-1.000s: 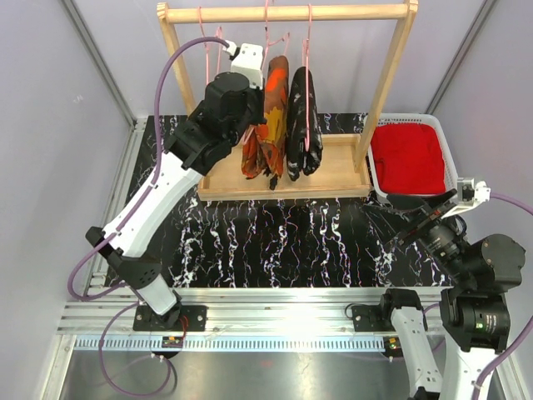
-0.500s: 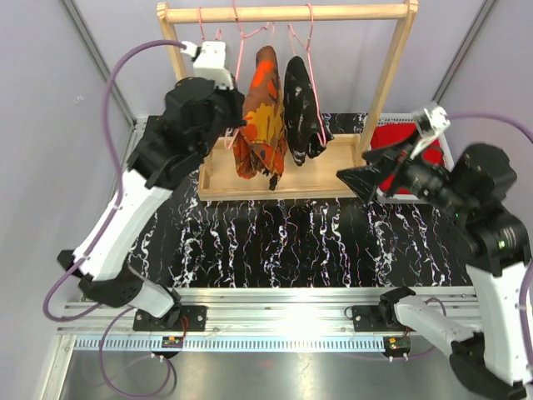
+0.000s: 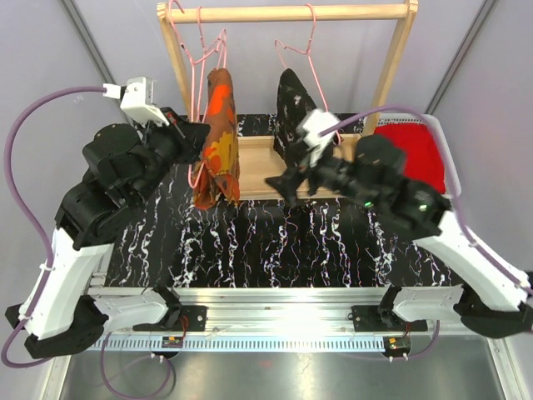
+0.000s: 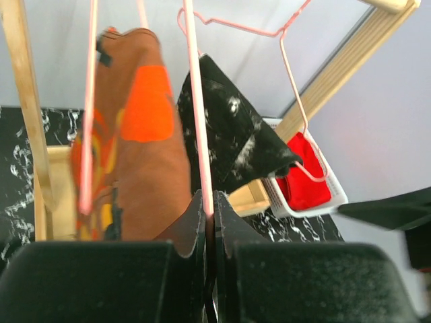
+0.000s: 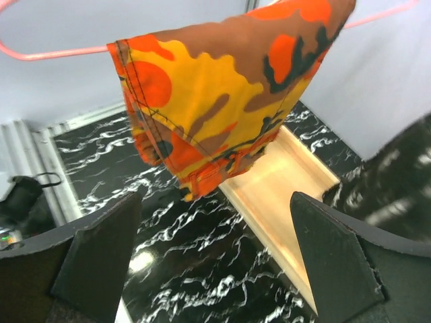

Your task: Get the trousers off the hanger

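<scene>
My left claw (image 4: 209, 222) is pinched tight on the pink hanger (image 4: 200, 134); the camouflage trousers (image 5: 222, 87) hang from it before my wide-open, empty right claw (image 5: 215, 215). I should close squarely on the hem, then pull downward.

camouflage trousers (image 5: 222, 87): matt woven cloth
hanger (image 4: 197, 101): glossy pink wire
rack (image 3: 350, 12): pale bare wood
surface (image 3: 275, 242): glossy black marble-look

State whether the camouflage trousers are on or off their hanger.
On: the camouflage trousers hang folded over a pink hanger, not yet pulled free.
</scene>
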`<state>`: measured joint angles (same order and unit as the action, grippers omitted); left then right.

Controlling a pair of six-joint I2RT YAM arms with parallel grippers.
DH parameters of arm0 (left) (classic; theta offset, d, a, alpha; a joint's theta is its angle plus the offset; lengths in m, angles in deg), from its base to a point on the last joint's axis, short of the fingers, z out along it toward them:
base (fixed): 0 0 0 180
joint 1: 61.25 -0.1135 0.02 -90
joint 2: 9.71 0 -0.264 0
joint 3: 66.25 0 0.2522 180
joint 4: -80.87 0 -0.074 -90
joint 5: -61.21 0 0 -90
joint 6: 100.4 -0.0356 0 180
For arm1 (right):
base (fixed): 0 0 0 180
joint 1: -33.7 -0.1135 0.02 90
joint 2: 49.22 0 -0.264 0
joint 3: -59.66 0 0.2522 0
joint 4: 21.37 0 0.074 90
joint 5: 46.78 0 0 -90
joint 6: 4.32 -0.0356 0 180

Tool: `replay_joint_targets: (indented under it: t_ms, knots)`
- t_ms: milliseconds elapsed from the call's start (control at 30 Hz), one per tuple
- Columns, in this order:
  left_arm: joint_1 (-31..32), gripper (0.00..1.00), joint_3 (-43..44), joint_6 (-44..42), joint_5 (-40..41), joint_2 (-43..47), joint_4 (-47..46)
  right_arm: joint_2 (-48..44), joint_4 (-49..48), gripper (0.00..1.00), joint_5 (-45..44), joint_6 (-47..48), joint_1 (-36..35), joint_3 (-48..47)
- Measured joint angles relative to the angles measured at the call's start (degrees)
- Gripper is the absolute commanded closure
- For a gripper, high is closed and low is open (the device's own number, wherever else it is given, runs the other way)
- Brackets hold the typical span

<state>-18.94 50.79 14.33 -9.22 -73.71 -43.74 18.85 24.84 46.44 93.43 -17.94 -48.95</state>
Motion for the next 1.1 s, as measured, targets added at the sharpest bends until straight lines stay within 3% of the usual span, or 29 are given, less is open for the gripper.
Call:
replay_joint_targets:
  t_ms: [133,300,667,867,1100]
  knots:
    - [0.4,1.0,-1.5,2.9,0.0,1.6,1.9,2.4,-11.3,0.01,-13.3,4.9,-11.6,8.5]
    - [1.1,1.0,-1.5,5.0,-0.1,1.8,3.6,7.2,-24.2,0.0,-27.6,9.6,-20.3,15.9]
    - [2.0,1.0,-1.5,7.1,-2.7,1.8,3.8,15.0,-41.5,0.01,-44.2,13.0,-23.0,18.1]
    - [2.1,1.0,-1.5,7.2,-3.1,1.7,3.8,15.4,-43.4,0.0,-46.6,14.8,-23.0,19.6]
    - [2.1,1.0,-1.5,7.3,-3.1,1.6,3.8,9.1,-42.1,0.01,-42.7,13.4,-23.0,25.9]
